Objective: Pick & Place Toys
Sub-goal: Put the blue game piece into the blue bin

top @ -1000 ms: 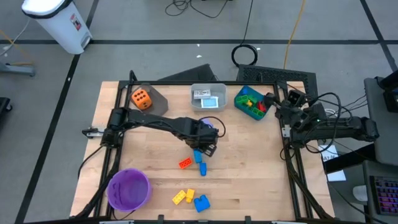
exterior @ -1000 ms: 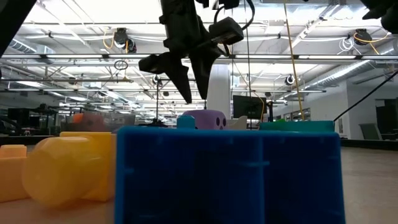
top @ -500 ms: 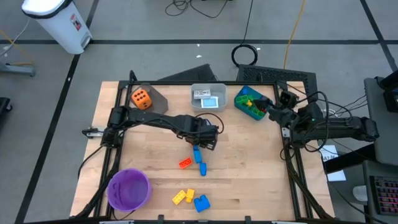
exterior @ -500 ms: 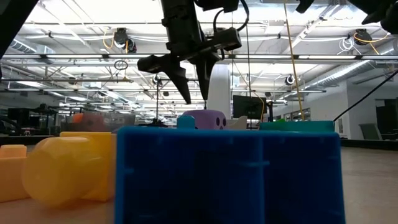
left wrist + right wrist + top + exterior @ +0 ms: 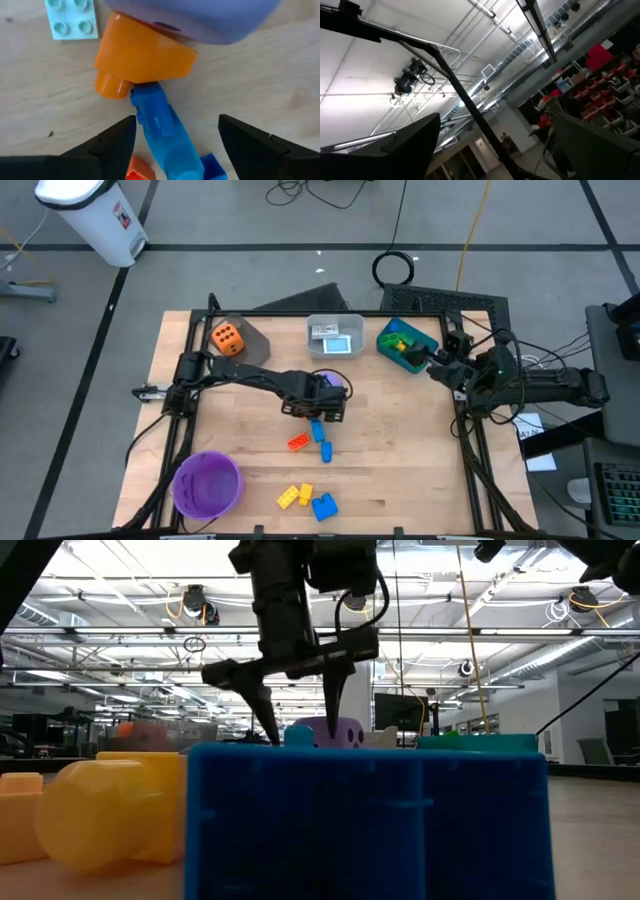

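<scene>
Left gripper [image 5: 322, 412] lowered with fingers spread over the bricks at mid-table

The left arm is stretched across the table, its fingers parted either side of a glossy blue brick [image 5: 162, 131], nothing gripped. Only the left wrist view shows this brick butting a smooth orange peg-ended brick [image 5: 140, 61] beneath the purple toy [image 5: 200, 17], a pale studded brick [image 5: 71, 19] beside. The high view adds yellow and blue bricks [image 5: 308, 501] near the front edge. The right gripper [image 5: 436, 362] is held open beside the teal bin [image 5: 385, 340], tilted upward
</scene>
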`<control>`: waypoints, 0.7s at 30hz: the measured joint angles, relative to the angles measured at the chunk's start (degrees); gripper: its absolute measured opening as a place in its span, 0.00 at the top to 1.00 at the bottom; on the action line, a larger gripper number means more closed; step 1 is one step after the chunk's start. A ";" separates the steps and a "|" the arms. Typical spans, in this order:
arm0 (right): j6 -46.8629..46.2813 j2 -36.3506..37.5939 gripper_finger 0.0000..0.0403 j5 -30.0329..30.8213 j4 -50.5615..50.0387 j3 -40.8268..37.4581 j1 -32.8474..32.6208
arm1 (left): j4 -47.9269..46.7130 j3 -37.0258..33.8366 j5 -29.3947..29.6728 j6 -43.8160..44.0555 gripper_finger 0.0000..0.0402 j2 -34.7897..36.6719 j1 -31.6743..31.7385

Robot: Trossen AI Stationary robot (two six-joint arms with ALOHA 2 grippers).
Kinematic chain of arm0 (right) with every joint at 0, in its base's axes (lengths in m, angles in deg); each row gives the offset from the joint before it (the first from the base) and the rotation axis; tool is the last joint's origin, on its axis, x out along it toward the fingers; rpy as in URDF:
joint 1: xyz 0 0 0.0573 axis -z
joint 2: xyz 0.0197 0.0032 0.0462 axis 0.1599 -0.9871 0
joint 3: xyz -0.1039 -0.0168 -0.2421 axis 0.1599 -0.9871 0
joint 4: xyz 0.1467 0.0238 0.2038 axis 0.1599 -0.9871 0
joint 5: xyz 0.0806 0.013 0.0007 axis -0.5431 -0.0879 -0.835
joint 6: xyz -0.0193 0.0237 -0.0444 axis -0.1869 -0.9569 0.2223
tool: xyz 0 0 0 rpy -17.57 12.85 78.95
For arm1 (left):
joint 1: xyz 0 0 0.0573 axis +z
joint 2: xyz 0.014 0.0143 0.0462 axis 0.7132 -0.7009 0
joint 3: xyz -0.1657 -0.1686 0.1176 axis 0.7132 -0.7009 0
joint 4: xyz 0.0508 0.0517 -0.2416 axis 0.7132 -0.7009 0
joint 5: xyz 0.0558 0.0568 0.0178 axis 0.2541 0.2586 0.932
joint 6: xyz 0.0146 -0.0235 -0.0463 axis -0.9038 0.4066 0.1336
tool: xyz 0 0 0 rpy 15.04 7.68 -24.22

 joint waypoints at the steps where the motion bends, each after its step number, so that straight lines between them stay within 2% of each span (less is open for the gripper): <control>1: -0.06 0.02 0.06 -0.20 -0.41 0.00 -0.01 | 0.85 -0.59 -0.07 0.43 0.26 0.00 -0.02; 5: -0.06 -0.04 0.06 -1.72 -1.05 0.00 0.04 | 5.91 -3.93 -0.06 3.57 0.25 0.12 0.08; 8: -0.06 -0.01 0.06 -2.89 -0.98 0.00 0.05 | 6.28 -5.61 -0.07 6.17 0.27 0.02 0.52; 18: 0.38 -0.01 0.06 -3.38 -1.67 0.00 0.05 | 9.89 -8.95 -1.19 8.12 0.47 0.04 1.63; 21: 1.43 -0.04 0.06 -4.23 -2.21 0.00 0.05 | 10.97 -9.42 -1.26 7.45 0.48 0.13 1.90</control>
